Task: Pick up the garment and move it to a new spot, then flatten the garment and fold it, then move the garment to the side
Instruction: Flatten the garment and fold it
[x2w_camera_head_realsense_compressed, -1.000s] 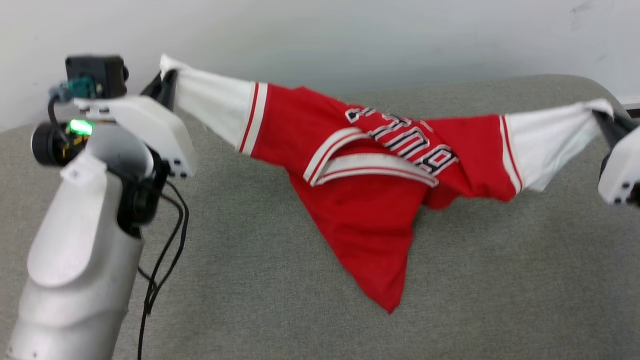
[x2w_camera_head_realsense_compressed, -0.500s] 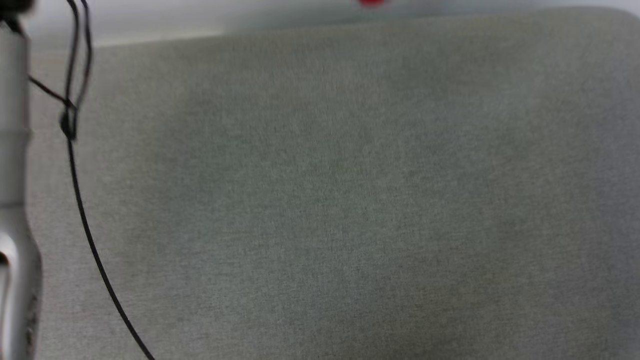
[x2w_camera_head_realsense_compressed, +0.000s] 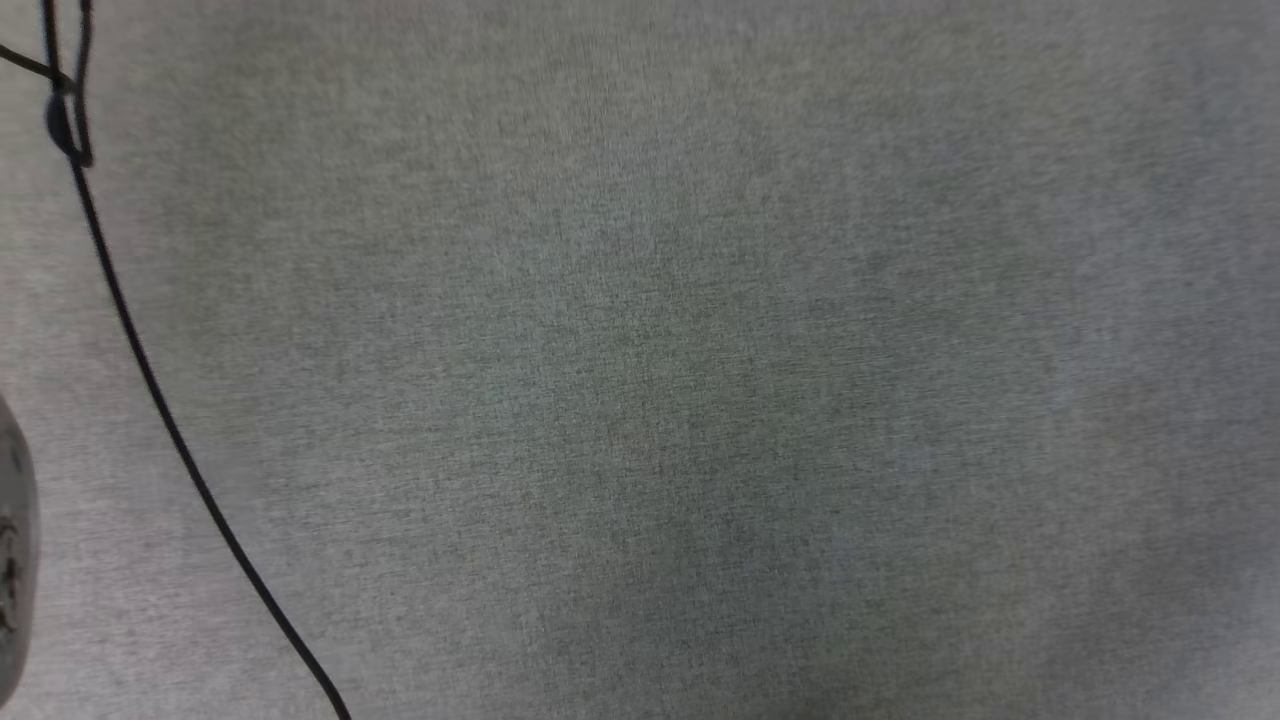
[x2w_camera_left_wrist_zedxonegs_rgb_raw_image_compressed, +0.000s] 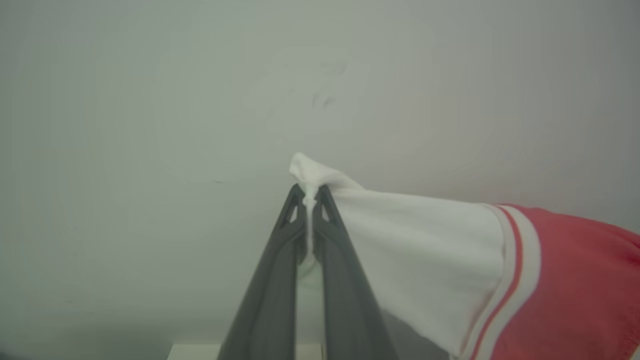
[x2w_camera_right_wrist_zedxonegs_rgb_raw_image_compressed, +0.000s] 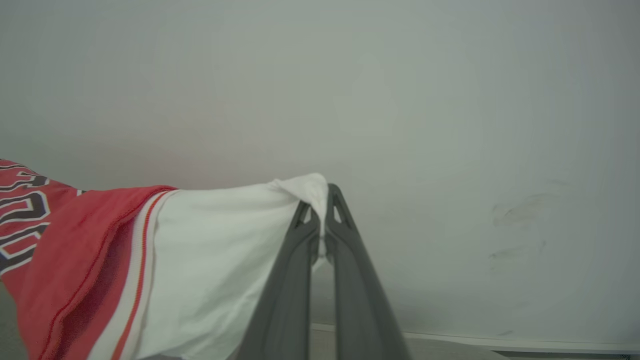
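The garment (x2w_camera_left_wrist_zedxonegs_rgb_raw_image_compressed: 565, 280), a red jersey with white sleeves and red-and-white seam stripes, hangs in the air in front of a pale wall. In the left wrist view my left gripper (x2w_camera_left_wrist_zedxonegs_rgb_raw_image_compressed: 310, 200) is shut on the tip of one white sleeve, which runs off to the right into red cloth. My right gripper (x2w_camera_right_wrist_zedxonegs_rgb_raw_image_compressed: 322, 202) is shut on the other white sleeve (x2w_camera_right_wrist_zedxonegs_rgb_raw_image_compressed: 220, 250), and the garment (x2w_camera_right_wrist_zedxonegs_rgb_raw_image_compressed: 60, 240) stretches away to the left there, with dark white-outlined letters at the far left edge.
The head view looks straight down on a grey fabric surface (x2w_camera_head_realsense_compressed: 700, 380). A thin black cable (x2w_camera_head_realsense_compressed: 150, 380) crosses its left side, and a pale bit of arm (x2w_camera_head_realsense_compressed: 12, 560) sits at the left edge. A pale wall (x2w_camera_right_wrist_zedxonegs_rgb_raw_image_compressed: 450, 125) stands behind both grippers.
The head camera has tilted down, so the garment and both grippers left its view and only the grey surface, cable and a bit of arm remain. Both grips stay shut.
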